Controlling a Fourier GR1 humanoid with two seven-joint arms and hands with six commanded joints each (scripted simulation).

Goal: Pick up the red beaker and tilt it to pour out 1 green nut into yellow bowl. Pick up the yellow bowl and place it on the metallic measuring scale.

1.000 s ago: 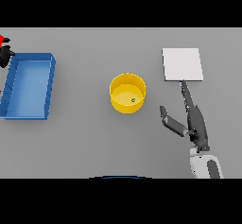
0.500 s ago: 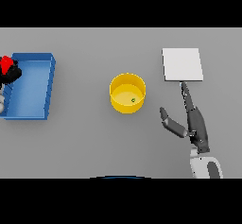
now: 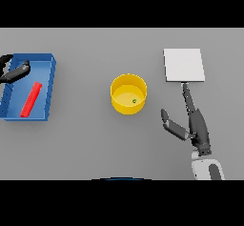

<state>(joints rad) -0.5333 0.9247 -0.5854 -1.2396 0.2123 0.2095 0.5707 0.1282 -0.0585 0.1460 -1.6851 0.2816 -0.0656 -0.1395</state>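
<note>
My right hand (image 3: 198, 127) lay open beside the yellow bowl (image 3: 128, 94); my left hand (image 3: 13, 71), fingers relaxed, hovered over the blue tray (image 3: 50, 84) holding the red beaker (image 3: 31, 99).

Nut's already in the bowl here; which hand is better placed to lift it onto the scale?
The right hand: it lies open beside the yellow bowl and the scale, near both. The left hand is far off over the blue bin, where the red beaker lies.

A blue tray (image 3: 51, 84) sits at the left side of the grey counter (image 3: 86, 144), its walls upright.
</note>
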